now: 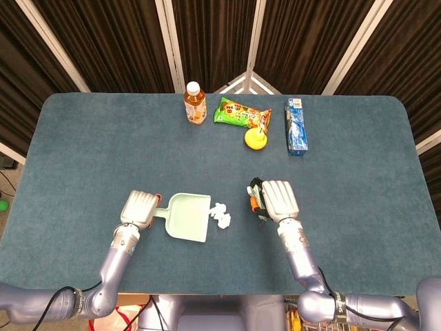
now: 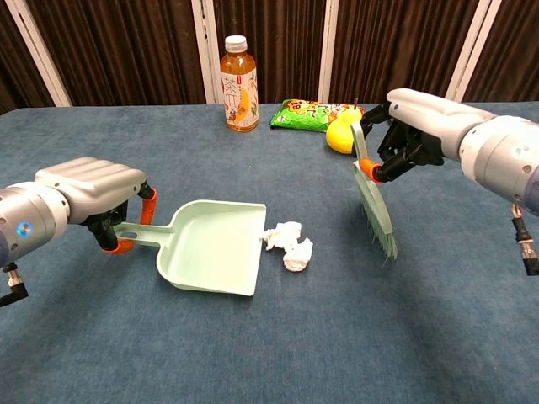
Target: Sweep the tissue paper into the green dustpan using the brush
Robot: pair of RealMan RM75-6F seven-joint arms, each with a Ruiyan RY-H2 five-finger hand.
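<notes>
The crumpled tissue paper (image 2: 290, 246), light and soft, touches the green dustpan (image 2: 216, 245) lip. Left hand (image 2: 93, 192) fingers curl round the dustpan's handle; right hand (image 2: 413, 126) fingers pinch the brush (image 2: 373, 198) handle, right of the dustpan.

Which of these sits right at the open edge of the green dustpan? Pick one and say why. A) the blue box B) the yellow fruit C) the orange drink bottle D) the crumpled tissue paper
D: the tissue paper lies against the open edge of the green dustpan, whose handle the left hand holds, while the bottle, yellow fruit and blue box sit far back on the table.
</notes>
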